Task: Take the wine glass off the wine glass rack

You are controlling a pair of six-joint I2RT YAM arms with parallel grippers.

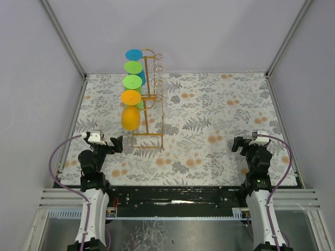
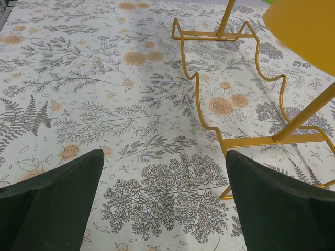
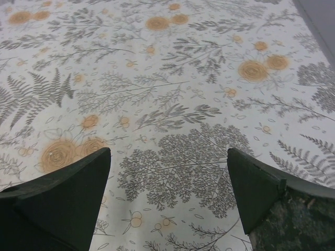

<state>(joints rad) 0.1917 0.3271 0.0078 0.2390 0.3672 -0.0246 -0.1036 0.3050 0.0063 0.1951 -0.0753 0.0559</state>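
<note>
The gold wire wine glass rack [image 1: 149, 99] stands on the left half of the table. Several coloured glasses hang upside down on its left rail: blue [image 1: 134, 55], two green [image 1: 133, 67], and nearest me an orange wine glass [image 1: 130, 116]. In the left wrist view the rack's base [image 2: 209, 99] is ahead and to the right, with the orange glass's bowl [image 2: 309, 31] at the top right. My left gripper [image 1: 116, 143] is open and empty just left of the rack's near end. My right gripper [image 1: 238, 145] is open and empty at the table's right front.
The table is covered by a floral cloth [image 1: 220, 110]. Grey walls with metal frame posts [image 1: 63, 36] close in the left, back and right sides. A black rail [image 1: 178, 191] runs along the near edge between the arm bases.
</note>
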